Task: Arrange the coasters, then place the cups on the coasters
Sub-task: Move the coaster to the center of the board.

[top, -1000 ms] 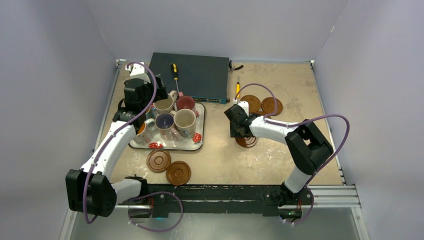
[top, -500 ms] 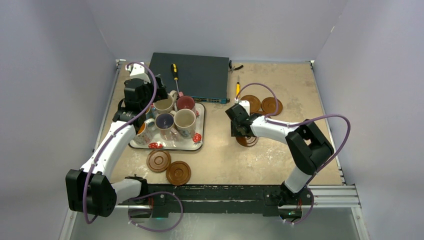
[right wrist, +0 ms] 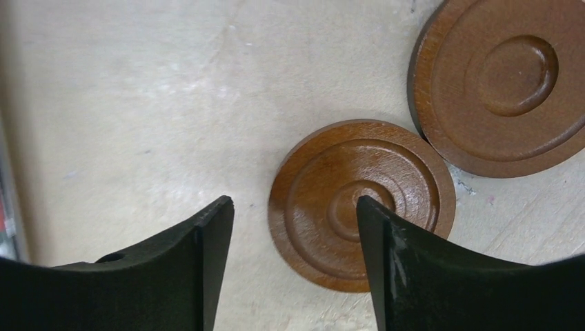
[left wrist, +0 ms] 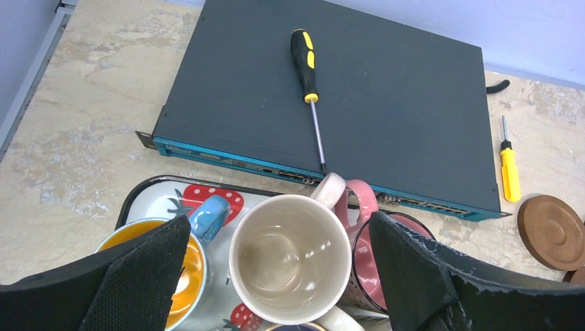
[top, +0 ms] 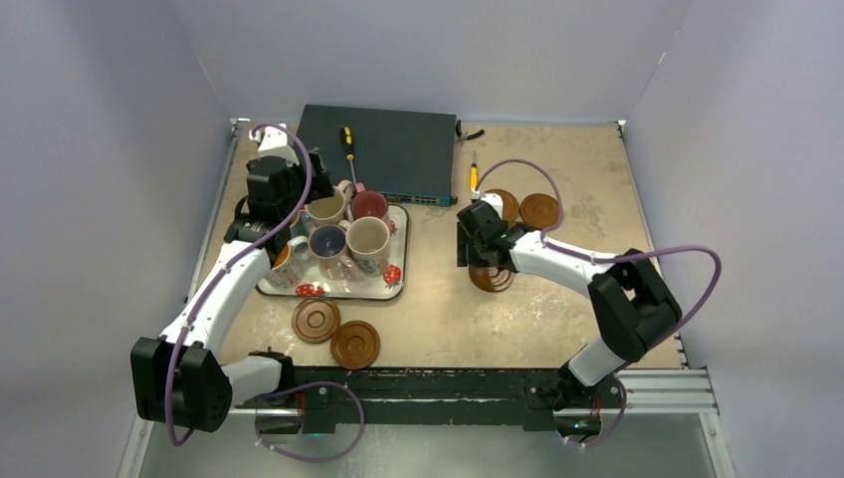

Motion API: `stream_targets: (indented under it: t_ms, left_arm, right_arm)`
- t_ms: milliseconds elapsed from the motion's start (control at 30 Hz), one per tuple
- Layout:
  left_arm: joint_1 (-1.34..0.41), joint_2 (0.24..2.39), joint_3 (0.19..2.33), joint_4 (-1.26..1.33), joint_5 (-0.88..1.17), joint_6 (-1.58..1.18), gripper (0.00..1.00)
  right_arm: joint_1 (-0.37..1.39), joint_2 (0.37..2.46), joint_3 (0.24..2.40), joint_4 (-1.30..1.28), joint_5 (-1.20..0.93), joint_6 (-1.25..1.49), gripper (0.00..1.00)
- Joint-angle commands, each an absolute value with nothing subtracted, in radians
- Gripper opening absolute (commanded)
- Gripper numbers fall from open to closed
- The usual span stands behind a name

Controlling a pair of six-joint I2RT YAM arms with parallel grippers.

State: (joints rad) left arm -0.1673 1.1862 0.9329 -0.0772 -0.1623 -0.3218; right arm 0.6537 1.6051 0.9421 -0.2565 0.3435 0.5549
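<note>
Several cups stand on the white strawberry tray (top: pixel 383 290): a cream cup (top: pixel 325 211), a red-pink one (top: pixel 369 205), a purple one (top: pixel 327 242), another cream one (top: pixel 367 239) and an orange one (top: pixel 287 261). My left gripper (left wrist: pixel 279 221) is open, its jaws well above the cream cup (left wrist: pixel 290 258), between a blue cup (left wrist: pixel 207 215) and the pink cup (left wrist: pixel 367 272). My right gripper (right wrist: pixel 293 201) is open above a coaster (right wrist: pixel 324 200) that lies flat on the table. Other coasters lie at the back right (top: pixel 539 209) and near the front (top: pixel 316 321), (top: pixel 355 344).
A dark network switch (top: pixel 383 149) sits at the back with a black-and-yellow screwdriver (top: pixel 348 144) on it. A small yellow screwdriver (top: pixel 473 177) lies beside the back coasters. Walls close in the left, right and far sides.
My right gripper's jaws have spread wider and the hand has risen slightly off the coaster, which stays on the table. The left arm has not moved.
</note>
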Motion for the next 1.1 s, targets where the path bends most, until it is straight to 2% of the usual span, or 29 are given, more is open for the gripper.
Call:
stream_targets:
  t_ms: [0, 167, 400, 633, 1067]
  left_arm:
    - [-0.173, 1.179, 0.951, -0.069, -0.179, -0.308, 0.96]
    - [-0.174, 1.173, 0.948, -0.064, -0.183, -0.308, 0.96]
    - [-0.174, 1.165, 0.948, -0.064, -0.168, -0.317, 0.96]
    - [-0.173, 1.166, 0.946, -0.059, -0.158, -0.321, 0.96]
    - [-0.173, 1.167, 0.946, -0.062, -0.178, -0.323, 0.96]
  right_arm:
    - [0.652, 1.507, 0.997, -0.277, 0.288, 0.510, 0.71]
    - [0.680, 1.407, 1.025, -0.287, 0.261, 0.467, 0.78]
    - [0.820, 1.342, 0.987, -0.235, 0.247, 0.543, 0.82]
    - [1.021, 1.466, 1.002, -0.198, 0.299, 0.600, 0.82]
    - [1.261, 1.709, 1.157, -0.204, 0.386, 0.650, 0.85]
